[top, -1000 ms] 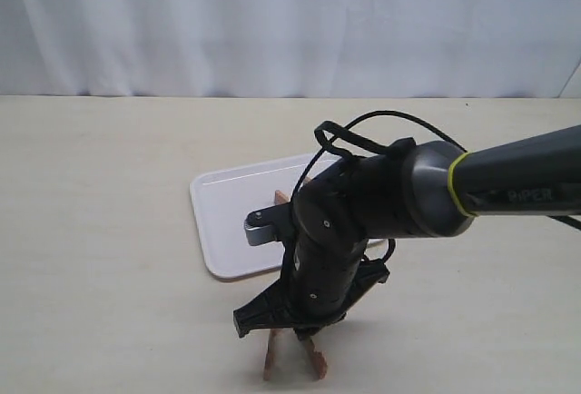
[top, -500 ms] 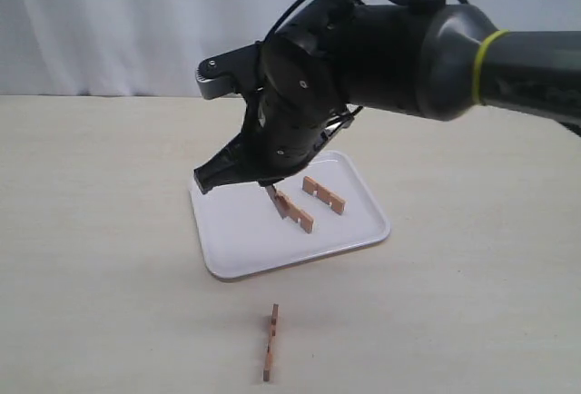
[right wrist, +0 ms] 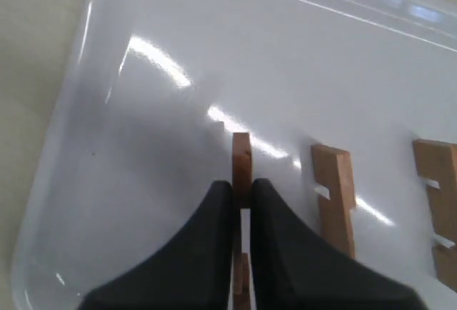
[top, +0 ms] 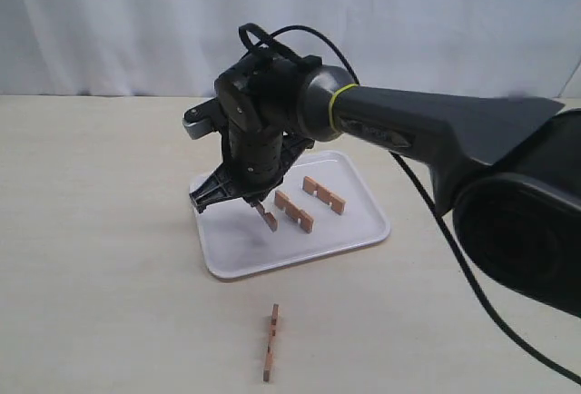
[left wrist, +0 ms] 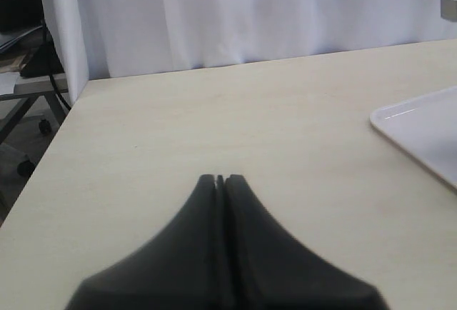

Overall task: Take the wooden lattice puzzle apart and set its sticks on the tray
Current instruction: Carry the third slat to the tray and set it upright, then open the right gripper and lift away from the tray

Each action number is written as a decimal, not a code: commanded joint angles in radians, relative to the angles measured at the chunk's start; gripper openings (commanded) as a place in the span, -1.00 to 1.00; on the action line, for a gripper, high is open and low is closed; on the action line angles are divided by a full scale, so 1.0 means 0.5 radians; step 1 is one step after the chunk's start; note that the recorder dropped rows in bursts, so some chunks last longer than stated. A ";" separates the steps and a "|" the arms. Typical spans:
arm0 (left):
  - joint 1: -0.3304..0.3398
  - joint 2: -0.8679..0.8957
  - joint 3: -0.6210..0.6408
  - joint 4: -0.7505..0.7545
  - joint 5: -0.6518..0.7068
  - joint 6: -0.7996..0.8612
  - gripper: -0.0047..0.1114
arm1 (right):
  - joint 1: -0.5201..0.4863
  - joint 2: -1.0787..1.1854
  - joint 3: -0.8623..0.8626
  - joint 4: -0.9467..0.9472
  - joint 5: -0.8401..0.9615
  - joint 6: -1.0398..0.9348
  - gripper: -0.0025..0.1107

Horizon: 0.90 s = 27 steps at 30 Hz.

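The white tray [top: 238, 251] lies mid-table with two reddish-brown notched sticks on edge on it, one [top: 294, 211] in the middle and one [top: 324, 194] further right. My right gripper [top: 259, 201] hangs just above the tray's left half, shut on a third stick [top: 266, 216], which points down at the tray floor. The right wrist view shows that stick [right wrist: 241, 154] pinched between the jaws of the right gripper [right wrist: 242, 185], beside the two standing sticks [right wrist: 334, 196] [right wrist: 441, 210]. A fourth stick [top: 270, 341] stands on edge on the table in front of the tray. My left gripper [left wrist: 221, 179] is shut on nothing.
The pale wooden table [top: 100, 231] runs back to a white curtain [top: 136, 22]. In the left wrist view a corner of the tray [left wrist: 428, 128] shows at the side, and the table's edge [left wrist: 64, 121] drops off beside the curtain.
My right gripper lifted one stick from the pair at the table's front, carried it back over the tray, and has now lowered it toward the tray's left half. One stick stays on the table.
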 commanded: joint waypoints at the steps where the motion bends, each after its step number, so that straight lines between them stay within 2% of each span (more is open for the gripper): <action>1: -0.014 0.000 0.006 0.001 -0.027 -0.016 -0.92 | -0.048 0.102 -0.090 0.036 0.020 -0.028 -0.88; 5: -0.014 0.000 0.006 0.001 -0.027 -0.016 -0.92 | -0.086 0.143 -0.127 0.138 0.007 -0.016 -0.88; 21: -0.014 0.000 0.006 -0.002 -0.027 -0.016 -0.92 | -0.091 0.179 -0.130 0.127 -0.024 0.030 -0.86; 27: -0.014 0.000 0.006 -0.002 -0.027 -0.016 -0.92 | -0.091 0.179 -0.130 0.127 -0.046 0.042 -0.53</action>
